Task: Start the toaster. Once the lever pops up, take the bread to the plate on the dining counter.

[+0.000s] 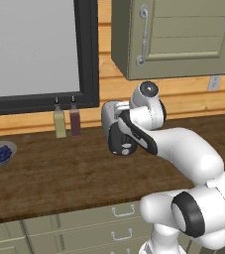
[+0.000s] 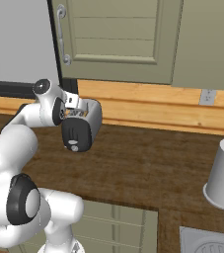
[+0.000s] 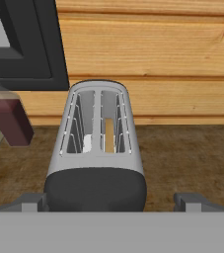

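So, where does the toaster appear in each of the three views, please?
Left base view: toaster near the centre, partly behind the arm.
Right base view: toaster left of centre, beside the arm's wrist.
Hand view: toaster at centre, slots facing the camera.
Shared landmark: the dark wood counter under it.

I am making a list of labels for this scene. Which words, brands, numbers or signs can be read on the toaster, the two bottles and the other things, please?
None can be read.
toaster: plain, no lettering.
two bottles: no label text visible.
wall outlet: no markings.
cabinet doors: plain.
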Controlling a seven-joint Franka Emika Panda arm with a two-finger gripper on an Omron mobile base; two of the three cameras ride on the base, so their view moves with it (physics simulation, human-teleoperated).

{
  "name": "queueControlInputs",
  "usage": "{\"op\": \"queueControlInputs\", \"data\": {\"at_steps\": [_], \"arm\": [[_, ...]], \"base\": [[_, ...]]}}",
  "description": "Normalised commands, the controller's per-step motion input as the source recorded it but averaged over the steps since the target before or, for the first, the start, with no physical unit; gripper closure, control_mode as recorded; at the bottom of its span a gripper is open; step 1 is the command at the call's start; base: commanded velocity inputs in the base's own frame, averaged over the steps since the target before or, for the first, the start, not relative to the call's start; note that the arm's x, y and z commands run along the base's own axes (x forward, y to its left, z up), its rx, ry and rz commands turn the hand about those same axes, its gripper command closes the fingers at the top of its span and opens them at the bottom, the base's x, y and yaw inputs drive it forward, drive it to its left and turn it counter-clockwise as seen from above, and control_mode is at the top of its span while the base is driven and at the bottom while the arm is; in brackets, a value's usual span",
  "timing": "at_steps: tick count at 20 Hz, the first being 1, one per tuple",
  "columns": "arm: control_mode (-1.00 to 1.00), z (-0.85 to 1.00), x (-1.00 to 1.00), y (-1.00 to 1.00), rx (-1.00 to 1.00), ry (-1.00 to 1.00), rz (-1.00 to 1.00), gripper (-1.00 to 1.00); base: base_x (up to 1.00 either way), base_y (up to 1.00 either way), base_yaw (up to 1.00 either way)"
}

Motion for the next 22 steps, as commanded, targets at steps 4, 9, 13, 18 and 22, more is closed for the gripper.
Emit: {"op": "queueControlInputs", "data": {"at_steps": [4, 9, 13, 18, 22], "arm": [[-1.0, 0.0, 0.0, 0.0, 0.0, 0.0, 0.0, -1.0], [-1.0, 0.0, 0.0, 0.0, 0.0, 0.0, 0.0, -1.0], [-1.0, 0.0, 0.0, 0.0, 0.0, 0.0, 0.0, -1.0], [-1.0, 0.0, 0.0, 0.0, 0.0, 0.0, 0.0, -1.0], [-1.0, 0.0, 0.0, 0.0, 0.0, 0.0, 0.0, -1.0]], "base": [[0.0, 0.0, 0.0], [0.0, 0.0, 0.0], [0.0, 0.0, 0.0], [0.0, 0.0, 0.0], [0.0, 0.0, 0.0]]}}
